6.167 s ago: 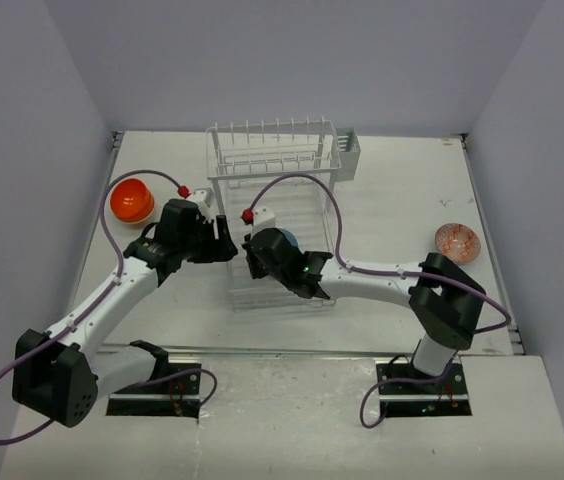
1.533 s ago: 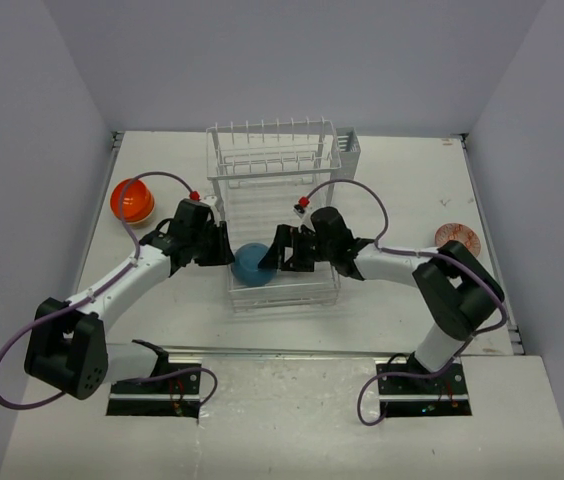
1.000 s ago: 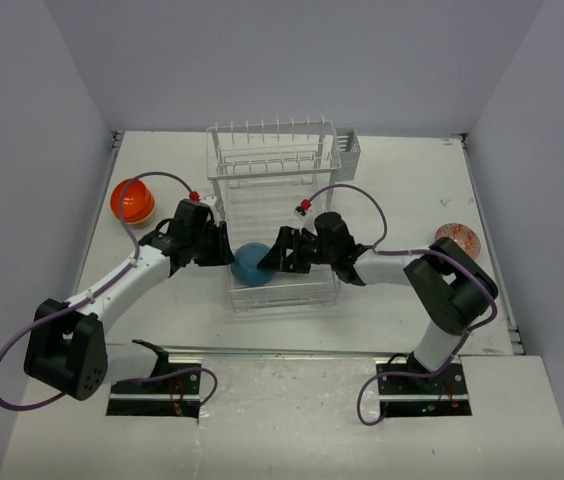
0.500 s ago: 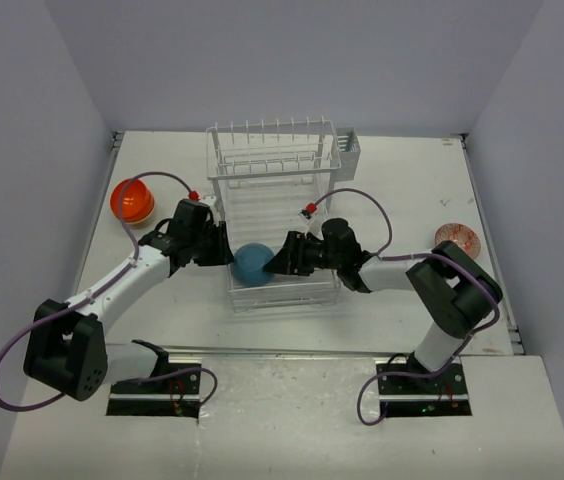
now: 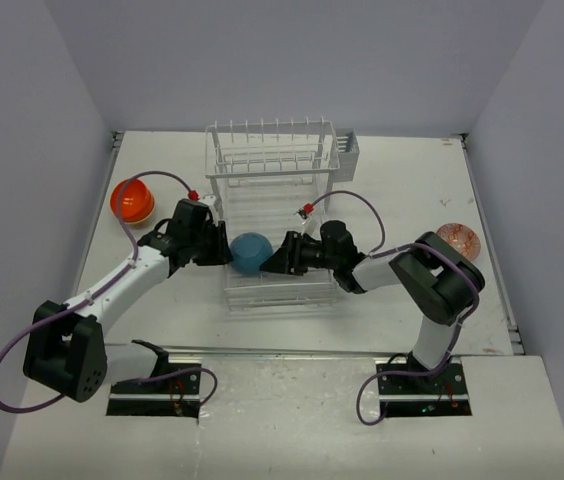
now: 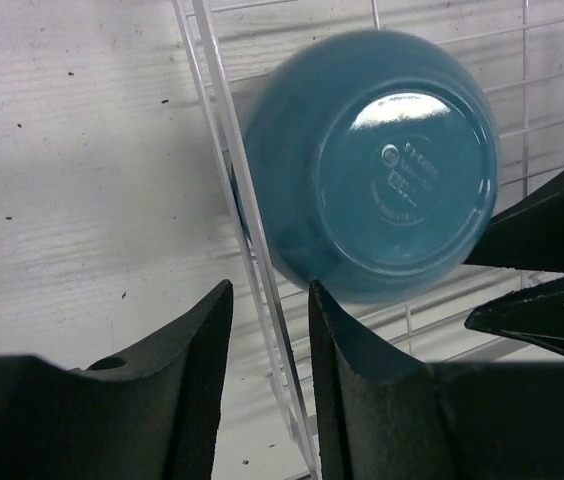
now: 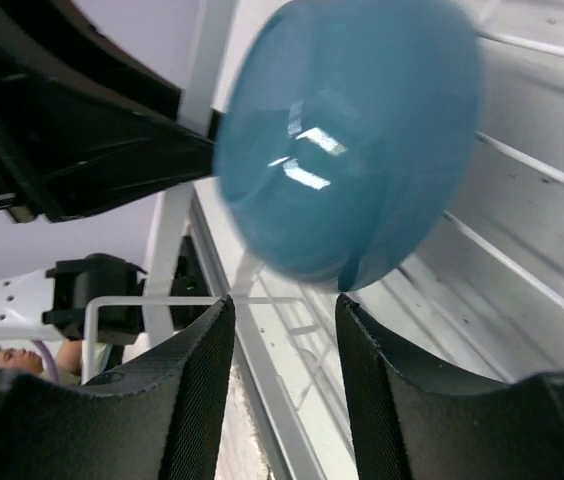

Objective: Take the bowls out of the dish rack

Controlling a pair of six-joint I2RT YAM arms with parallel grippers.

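Standing on edge, seemingly — glossy round teal bowl (image 5: 251,251) in wire rack (image 5: 274,185).

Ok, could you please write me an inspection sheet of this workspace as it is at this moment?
Surface: white table, a few small dark specks.
Job's things: large white wire dish rack at back centre; plain teal blue bowl tipped on its side on the rack's flat tray, between both grippers; glossy orange bowl on the table, left; speckled orange-and-white bowl on the table, right.
Clutter: nothing seen.
Grippers: left gripper open, a rack wire passing between its fingers; right gripper open, the teal bowl just beyond its tips.
Cables: purple cable loops along each arm, not seen caught.
Surroundings: plain grey walls on three sides.
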